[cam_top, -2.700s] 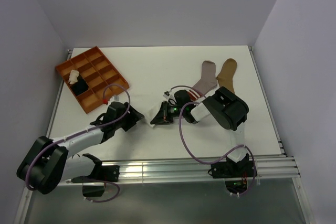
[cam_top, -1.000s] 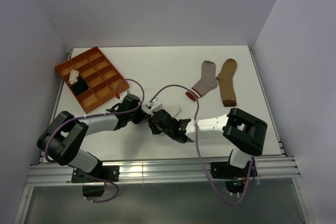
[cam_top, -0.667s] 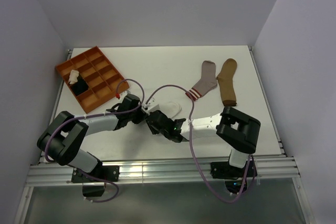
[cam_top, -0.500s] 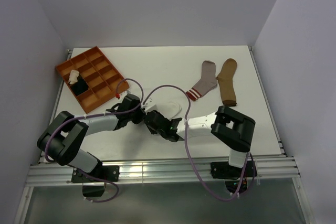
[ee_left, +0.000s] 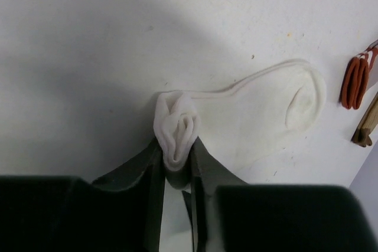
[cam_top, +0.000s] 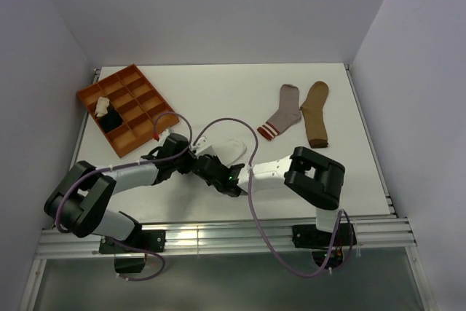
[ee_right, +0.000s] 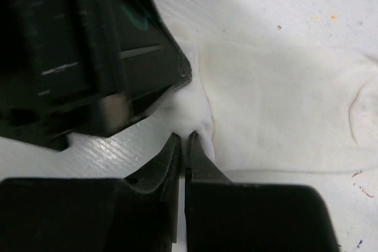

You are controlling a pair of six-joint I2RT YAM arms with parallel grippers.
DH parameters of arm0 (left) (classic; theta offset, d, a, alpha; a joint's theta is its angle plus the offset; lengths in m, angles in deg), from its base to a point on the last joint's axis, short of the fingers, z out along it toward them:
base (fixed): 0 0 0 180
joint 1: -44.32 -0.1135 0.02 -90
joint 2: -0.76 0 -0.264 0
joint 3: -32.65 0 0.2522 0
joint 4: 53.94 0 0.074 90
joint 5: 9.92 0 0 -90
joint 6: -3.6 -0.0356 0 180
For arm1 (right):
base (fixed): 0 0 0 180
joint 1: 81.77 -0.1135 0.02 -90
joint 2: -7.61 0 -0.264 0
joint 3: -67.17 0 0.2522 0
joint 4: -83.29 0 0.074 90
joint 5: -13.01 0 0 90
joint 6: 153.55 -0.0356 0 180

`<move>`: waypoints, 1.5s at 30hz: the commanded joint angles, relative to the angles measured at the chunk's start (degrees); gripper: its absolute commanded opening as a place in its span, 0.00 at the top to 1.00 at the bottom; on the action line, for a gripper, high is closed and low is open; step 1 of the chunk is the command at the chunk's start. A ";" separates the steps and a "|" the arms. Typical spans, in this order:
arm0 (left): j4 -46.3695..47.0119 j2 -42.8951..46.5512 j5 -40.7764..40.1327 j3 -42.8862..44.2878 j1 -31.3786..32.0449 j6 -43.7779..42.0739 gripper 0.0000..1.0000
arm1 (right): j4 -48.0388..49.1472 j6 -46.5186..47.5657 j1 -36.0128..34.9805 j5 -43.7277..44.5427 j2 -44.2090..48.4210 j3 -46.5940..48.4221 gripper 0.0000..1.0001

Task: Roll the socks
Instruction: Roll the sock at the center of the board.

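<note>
A white sock (cam_top: 234, 149) lies mid-table, its near end rolled into a small wad (ee_left: 176, 123) and the rest flat (ee_left: 266, 110). My left gripper (cam_top: 194, 163) is shut on that rolled end, one finger (ee_left: 152, 159) on each side of it (ee_left: 177, 149). My right gripper (cam_top: 207, 168) meets it from the opposite side. In the right wrist view its tips (ee_right: 183, 141) are shut on a thin fold of the white sock (ee_right: 277, 104), right beside the left gripper's black body (ee_right: 88, 51). A grey sock with a red-striped cuff (cam_top: 284, 111) and a tan sock (cam_top: 316, 113) lie flat at the back right.
An orange compartment tray (cam_top: 138, 92) sits at the back left, holding a cream rolled sock (cam_top: 100, 105) and a black one (cam_top: 111, 119). The red-striped cuff (ee_left: 354, 81) shows at the right edge of the left wrist view. Both arms' cables loop over the middle.
My right gripper has turned beside the white sock's rolled end and closed on a fold there. The left gripper has closed on the roll, its arm shifting slightly.
</note>
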 commanded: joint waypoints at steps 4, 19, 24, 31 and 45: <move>-3.06 6.89 -1.89 -4.57 1.57 1.91 0.54 | 1.61 -1.05 7.29 -22.53 2.29 -6.66 1.00; 0.27 13.68 -3.58 -7.64 1.40 2.53 0.30 | 29.38 -25.11 27.68 -71.78 -5.51 -15.02 1.00; 2.03 10.79 -1.73 -6.59 1.57 1.13 0.35 | 44.85 -38.65 31.38 -78.99 -11.75 -17.22 1.00; 6.24 7.70 -0.59 -6.77 2.36 1.13 0.37 | 40.40 -37.36 32.44 -78.92 -15.10 -15.73 1.00; 5.81 4.02 -4.98 -5.62 3.15 2.53 0.42 | 34.85 -34.63 32.53 -77.51 -15.19 -13.97 1.00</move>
